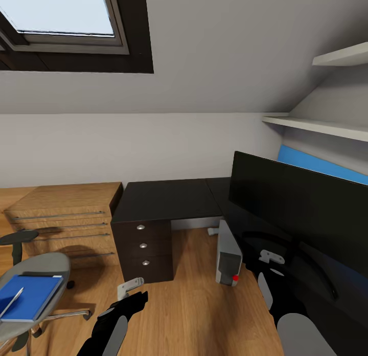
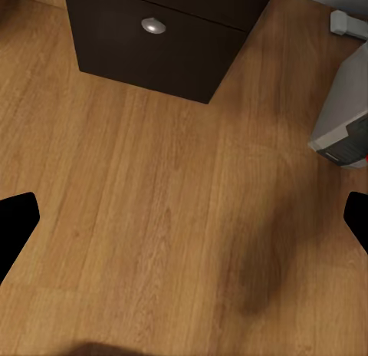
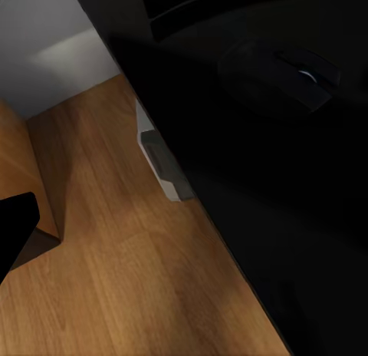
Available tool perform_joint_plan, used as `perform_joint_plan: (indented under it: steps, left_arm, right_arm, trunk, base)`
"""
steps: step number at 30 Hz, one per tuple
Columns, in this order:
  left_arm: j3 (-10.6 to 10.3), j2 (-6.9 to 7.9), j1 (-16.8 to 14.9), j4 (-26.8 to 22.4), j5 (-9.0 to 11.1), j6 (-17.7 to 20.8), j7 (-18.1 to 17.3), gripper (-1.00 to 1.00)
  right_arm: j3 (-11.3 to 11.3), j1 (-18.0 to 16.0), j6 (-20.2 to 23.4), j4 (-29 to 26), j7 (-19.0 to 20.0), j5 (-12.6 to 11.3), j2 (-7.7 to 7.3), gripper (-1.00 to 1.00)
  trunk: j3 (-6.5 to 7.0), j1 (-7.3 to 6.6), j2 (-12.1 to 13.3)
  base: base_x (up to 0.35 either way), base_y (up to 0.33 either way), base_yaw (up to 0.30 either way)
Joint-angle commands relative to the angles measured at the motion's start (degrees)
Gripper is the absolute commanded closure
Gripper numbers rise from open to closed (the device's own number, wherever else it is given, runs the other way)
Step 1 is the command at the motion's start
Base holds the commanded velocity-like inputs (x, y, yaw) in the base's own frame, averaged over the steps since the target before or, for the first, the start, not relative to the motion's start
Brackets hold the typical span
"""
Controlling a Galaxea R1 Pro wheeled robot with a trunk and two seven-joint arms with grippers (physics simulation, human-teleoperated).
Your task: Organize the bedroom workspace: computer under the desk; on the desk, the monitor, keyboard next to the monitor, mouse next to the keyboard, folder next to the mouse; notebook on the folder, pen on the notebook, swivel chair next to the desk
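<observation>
Left end effector (image 2: 184,218) hung released over the floor (image 2: 153,218); right end effector's state indiscernible; folder (image 1: 25,296) lay on swivel chair (image 1: 48,266).

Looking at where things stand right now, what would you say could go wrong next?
1. The pen lies loose on the folder on the swivel chair; lifting the folder could tip it off.
2. The swivel chair may roll away if the left hand pushes on it.
3. The monitor stands close beside the right hand over the desk; a wide swing might knock it. The mouse is dark on black and easily missed.
</observation>
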Motion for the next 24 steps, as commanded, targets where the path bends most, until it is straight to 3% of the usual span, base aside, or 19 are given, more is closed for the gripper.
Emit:
perform_joint_plan:
  steps: [1, 12, 24]
  left_arm:
    - [-0.1, 0.02, 0.0, -0.1, 0.6, 0.1, 0.5, -1.0]
    - [-0.1, 0.02, 0.0, -0.1, 0.6, 0.1, 0.5, -1.0]
    - [-0.1, 0.02, 0.0, -0.3, 0.6, 0.0, 0.5, -1.0]
  right_arm:
    - [-0.2, 0.0, 0.3, -0.1, 0.0, 0.4, 0.06, -1.0]
    - [-0.3, 0.0, 0.2, -0.2, -0.3, 0.5, 0.0, -1.0]
    - [-0.3, 0.0, -0.1, -0.2, -0.2, 0.7, -0.42, -1.0]
  trunk:
    - [-0.07, 0.01, -0.1]
    - [-0.07, 0.01, -0.1]
    - [-0.07, 0.01, -0.1]
  base:
    - [0.019, 0.0, 0.0]
    - [0.152, 0.0, 0.0]
    - [0.014, 0.0, 0.0]
